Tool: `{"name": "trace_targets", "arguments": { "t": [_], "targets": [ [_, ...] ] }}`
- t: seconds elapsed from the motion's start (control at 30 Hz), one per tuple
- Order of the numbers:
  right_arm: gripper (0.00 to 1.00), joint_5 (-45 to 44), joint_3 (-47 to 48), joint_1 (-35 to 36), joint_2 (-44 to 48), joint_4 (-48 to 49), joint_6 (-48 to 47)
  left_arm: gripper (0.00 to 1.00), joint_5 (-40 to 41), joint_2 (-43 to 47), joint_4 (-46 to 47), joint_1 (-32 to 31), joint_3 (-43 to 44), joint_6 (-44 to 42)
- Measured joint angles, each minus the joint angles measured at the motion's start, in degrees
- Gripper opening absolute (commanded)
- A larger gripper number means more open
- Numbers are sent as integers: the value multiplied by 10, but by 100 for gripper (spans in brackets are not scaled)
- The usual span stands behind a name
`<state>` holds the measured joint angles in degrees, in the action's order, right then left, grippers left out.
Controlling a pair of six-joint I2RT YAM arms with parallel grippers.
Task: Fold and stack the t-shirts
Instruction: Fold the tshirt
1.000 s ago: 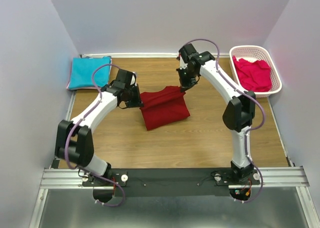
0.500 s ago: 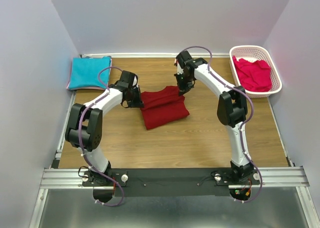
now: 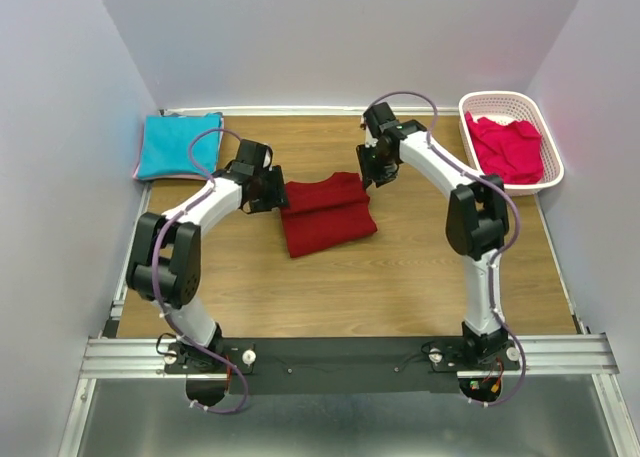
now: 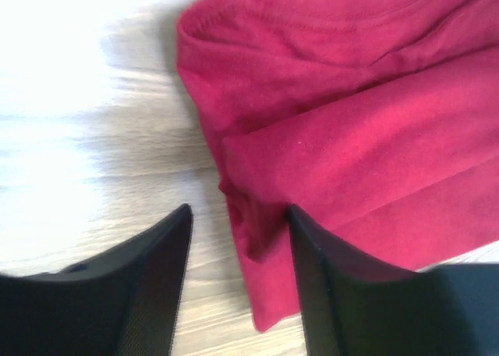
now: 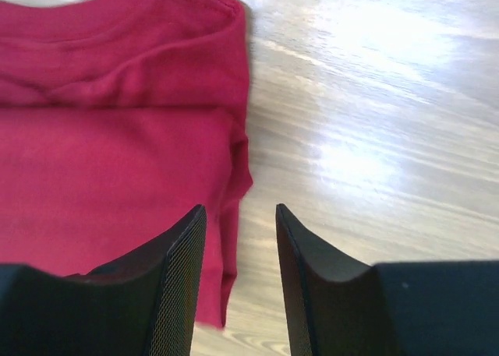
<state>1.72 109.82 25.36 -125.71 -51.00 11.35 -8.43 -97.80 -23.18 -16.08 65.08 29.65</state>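
Note:
A dark red t-shirt (image 3: 326,213) lies folded on the wooden table (image 3: 400,267) in the middle. My left gripper (image 3: 275,193) hovers at its far left corner, open, with the shirt's edge (image 4: 257,239) loose between the fingers. At the shirt's far right corner my right gripper (image 3: 368,177) is open too, the cloth edge (image 5: 230,216) beside its left finger. A turquoise t-shirt (image 3: 178,145) lies folded at the far left. A brighter pinkish-red t-shirt (image 3: 507,147) is heaped in the basket.
The white latticed basket (image 3: 548,173) stands at the far right corner. Pale walls close in the table on three sides. A metal rail (image 3: 340,355) with both arm bases runs along the near edge.
Both grippers were shut on the dark red shirt's far corners and have opened, letting it go. The shirt now lies flat, its far edge settled on the table.

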Motion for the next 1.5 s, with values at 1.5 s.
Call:
{"name": "trace_targets", "arguments": {
  "t": [1.5],
  "targets": [
    [38, 235, -34, -44, -15, 286, 41, 50, 59, 181, 133, -48, -144, 2]
  ]
}}
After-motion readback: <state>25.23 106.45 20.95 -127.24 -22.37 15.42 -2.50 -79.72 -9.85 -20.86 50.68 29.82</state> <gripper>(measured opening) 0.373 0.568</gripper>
